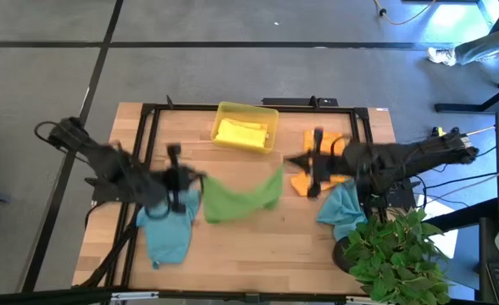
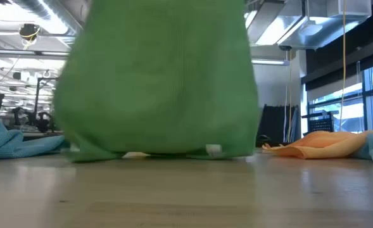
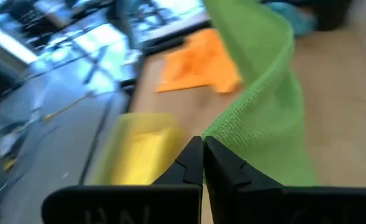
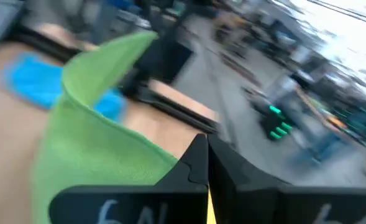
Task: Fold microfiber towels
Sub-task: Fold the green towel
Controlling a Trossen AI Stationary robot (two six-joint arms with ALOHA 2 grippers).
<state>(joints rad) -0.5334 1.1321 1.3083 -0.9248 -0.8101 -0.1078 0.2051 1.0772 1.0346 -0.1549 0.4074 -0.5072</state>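
The wooden table (image 1: pixel 257 246) stands on a grey floor. Mid-table, the left gripper (image 3: pixel 202 155) and right gripper (image 4: pixel 202 158) each pinch shut on a corner of the green towel (image 1: pixel 241 196), holding it up. Only the low view shows its hem brushing the table.

Green towel (image 1: pixel 241 196) hangs mid-table, teal ones (image 1: pixel 166 235) at either side (image 1: pixel 342 209), orange (image 1: pixel 327 161) beyond, yellow (image 1: pixel 242 133) seemingly trayed.

The green towel (image 3: pixel 263 118) in my left pincer (image 3: pixel 202 152) is soft cloth with a fine, rough, matt weave. My pincer's fingers look like dark matt plastic. The counter (image 1: pixel 257 246) is pale, smooth wood. At 12 o'clock, the yellow tray (image 1: pixel 270 114) is glossy plastic.
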